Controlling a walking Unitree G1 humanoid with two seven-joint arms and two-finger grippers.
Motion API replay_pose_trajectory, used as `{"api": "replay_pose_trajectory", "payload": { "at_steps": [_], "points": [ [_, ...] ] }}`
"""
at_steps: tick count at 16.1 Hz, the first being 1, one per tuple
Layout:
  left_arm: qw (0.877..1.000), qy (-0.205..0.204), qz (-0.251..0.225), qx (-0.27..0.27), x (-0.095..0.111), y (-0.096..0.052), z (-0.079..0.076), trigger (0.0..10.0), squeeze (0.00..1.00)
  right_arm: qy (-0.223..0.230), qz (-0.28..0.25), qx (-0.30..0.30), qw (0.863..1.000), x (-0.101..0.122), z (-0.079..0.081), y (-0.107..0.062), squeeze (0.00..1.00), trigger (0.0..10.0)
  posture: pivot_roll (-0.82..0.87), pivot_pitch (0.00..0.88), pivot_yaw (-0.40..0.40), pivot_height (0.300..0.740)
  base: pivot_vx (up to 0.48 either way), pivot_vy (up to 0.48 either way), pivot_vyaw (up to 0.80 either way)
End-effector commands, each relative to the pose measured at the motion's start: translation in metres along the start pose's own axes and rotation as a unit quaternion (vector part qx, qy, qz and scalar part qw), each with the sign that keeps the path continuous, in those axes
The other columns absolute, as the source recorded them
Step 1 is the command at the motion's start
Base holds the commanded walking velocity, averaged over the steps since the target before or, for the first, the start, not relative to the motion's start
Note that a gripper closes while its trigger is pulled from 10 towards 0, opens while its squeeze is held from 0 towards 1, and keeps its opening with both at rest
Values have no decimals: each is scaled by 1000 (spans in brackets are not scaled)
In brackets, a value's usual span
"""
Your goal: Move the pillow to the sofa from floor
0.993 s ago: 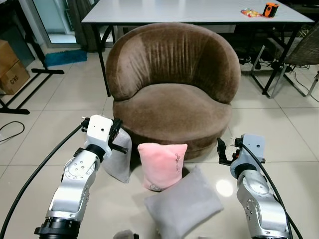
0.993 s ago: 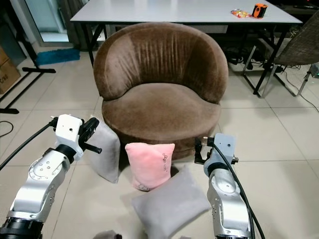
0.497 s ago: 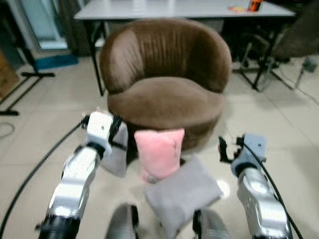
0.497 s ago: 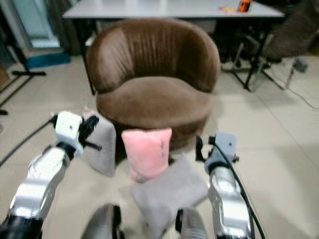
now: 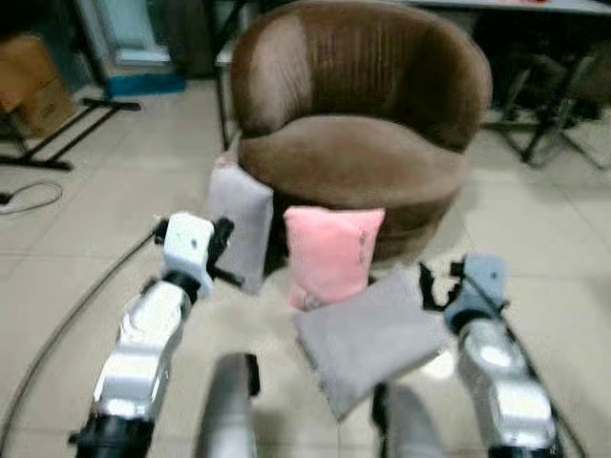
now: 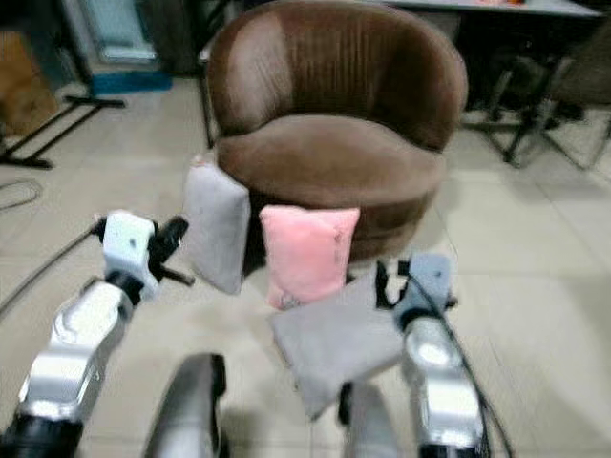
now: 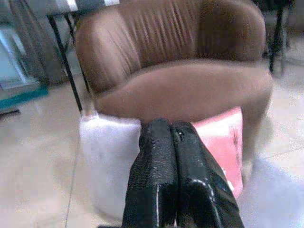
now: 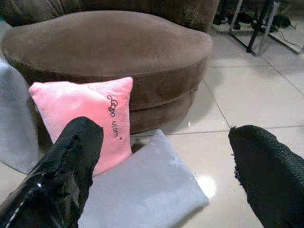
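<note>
Camera has swung down and left since a second ago, blurring the head views; the pillows lie as before.

Head views: the pink pillow [image 5: 333, 254] stands on the floor against the front of the brown sofa [image 5: 358, 143], an upright grey pillow [image 5: 240, 227] to the sofa's left, a flat grey pillow [image 5: 370, 337] before it. Left wrist view: the left end effector [image 7: 172, 142] is clenched, empty, facing the sofa. Right wrist view: the right end effector [image 8: 166, 161] is released, spread wide before the sofa.
</note>
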State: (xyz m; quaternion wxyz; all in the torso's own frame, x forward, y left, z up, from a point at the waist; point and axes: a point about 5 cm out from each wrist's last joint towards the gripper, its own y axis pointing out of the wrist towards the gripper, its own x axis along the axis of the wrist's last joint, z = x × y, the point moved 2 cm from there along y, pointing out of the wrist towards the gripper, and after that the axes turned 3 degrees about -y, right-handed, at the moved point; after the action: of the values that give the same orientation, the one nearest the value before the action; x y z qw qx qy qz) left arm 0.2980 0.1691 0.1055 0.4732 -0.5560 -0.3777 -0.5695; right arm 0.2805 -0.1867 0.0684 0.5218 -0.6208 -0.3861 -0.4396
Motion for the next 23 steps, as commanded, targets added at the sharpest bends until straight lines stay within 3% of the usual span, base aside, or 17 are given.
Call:
{"api": "replay_pose_trajectory", "payload": {
  "at_steps": [1,15,23],
  "points": [
    [1000,3,-6,3,5,2,4,10000,0,3,1,7,1000,-1,5,0,0,10000,-53,0,2,580,311,0,0],
    [1000,6,-6,9,6,0,7,10000,0,-4,9,14,1000,-4,8,2,0,10000,-43,0,1,580,329,0,0],
    [1000,8,-3,1,5,1,6,10000,0,-3,7,-6,1000,-5,2,1,0,10000,-52,0,13,580,326,0,0]
  ]
}}
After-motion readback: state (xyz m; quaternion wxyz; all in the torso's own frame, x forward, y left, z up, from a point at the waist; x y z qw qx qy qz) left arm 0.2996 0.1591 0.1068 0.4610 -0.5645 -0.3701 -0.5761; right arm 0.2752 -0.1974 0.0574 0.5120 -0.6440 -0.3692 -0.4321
